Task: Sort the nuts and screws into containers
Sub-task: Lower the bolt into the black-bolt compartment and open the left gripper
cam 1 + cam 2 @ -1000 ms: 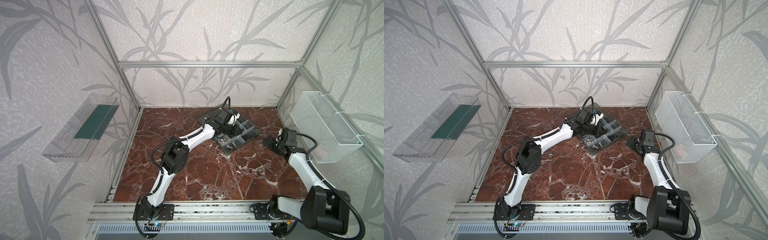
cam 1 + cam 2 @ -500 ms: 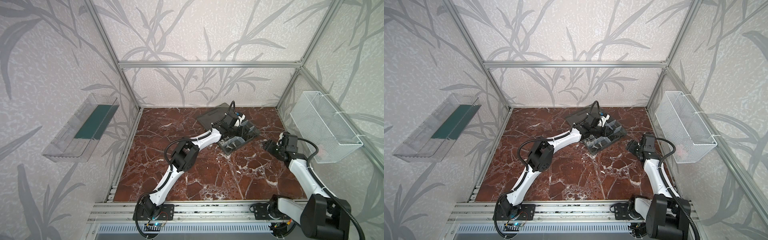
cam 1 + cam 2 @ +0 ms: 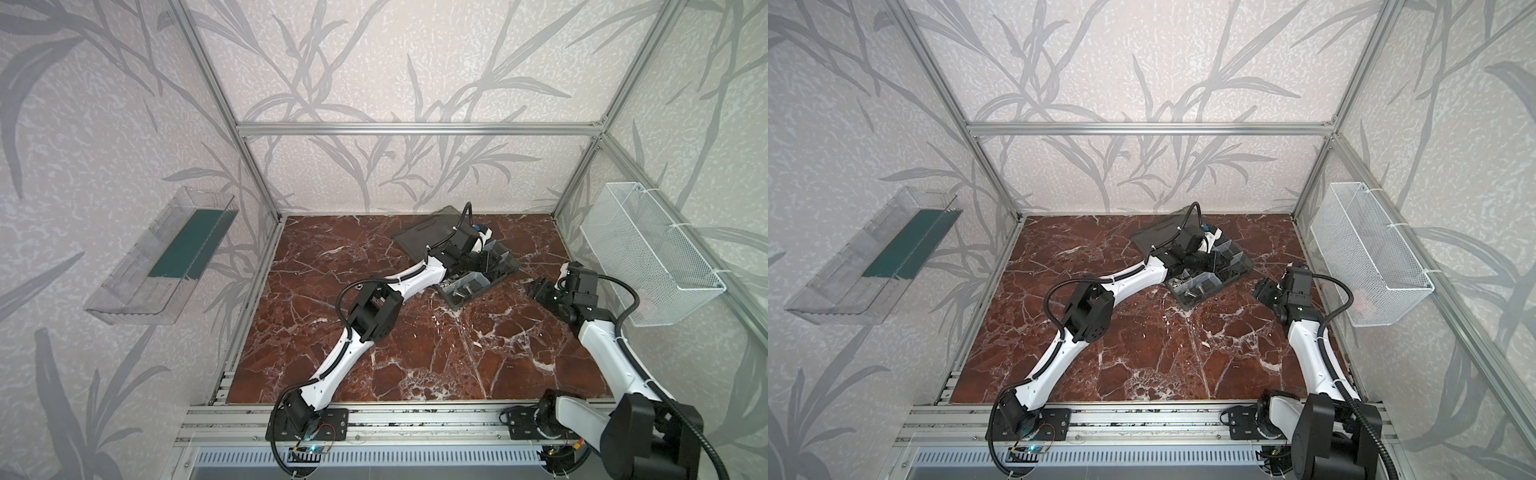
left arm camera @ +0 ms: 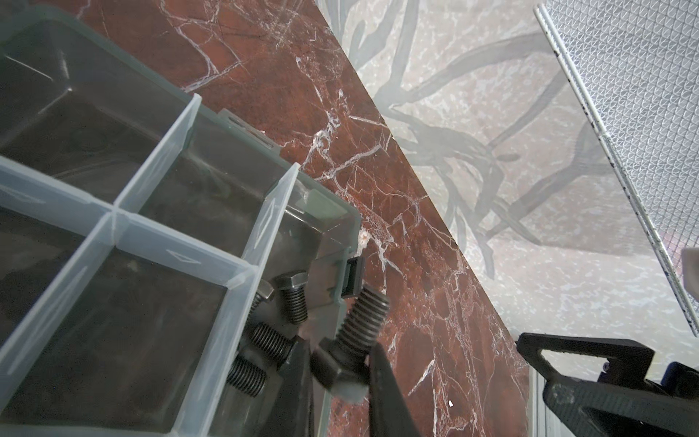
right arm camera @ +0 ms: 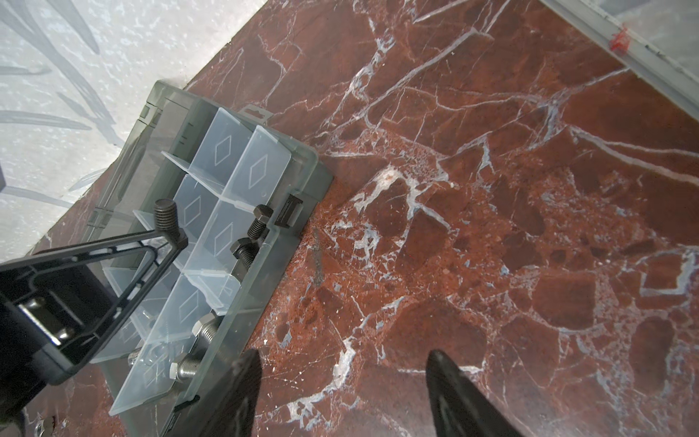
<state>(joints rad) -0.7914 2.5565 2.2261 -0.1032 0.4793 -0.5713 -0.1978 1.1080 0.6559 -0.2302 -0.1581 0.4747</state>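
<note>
Two grippers, one box and assorted hardware on a red marble table [image 3: 415, 353], listed near to far

- Organiser box [image 3: 456, 302]: smoky grey with pale dividers; stands right of centre toward the far side, set at a slant with its near-left end closest
- Silver screws [image 5: 200, 333]: several, lying in the compartment at the box's near-left end
- Right gripper [image 5: 342, 357] [image 3: 536, 286]: jaws spread wide with nothing between them; hangs over the marble just right of the box's long side, apart from it
- Left gripper [image 4: 340, 372] [image 3: 485, 261]: reaches over the box from the left; jaws clenched on the head of one black screw [image 4: 361, 321], whose shank points away from the fingers; the screw hangs clear above the box's far-right end, near the latch [image 4: 351, 278]; which compartment lies under it cannot be told
- Black screws [image 4: 293, 302]: several, lying in the far-right end compartment against the outer wall
- Lid [image 3: 424, 232]: swung back, flat on the table at the box's far-left side
- White wire basket [image 3: 648, 257]: hung on the right wall
- Clear tray [image 3: 166, 257]: on the left wall, with a green strip inside
</note>
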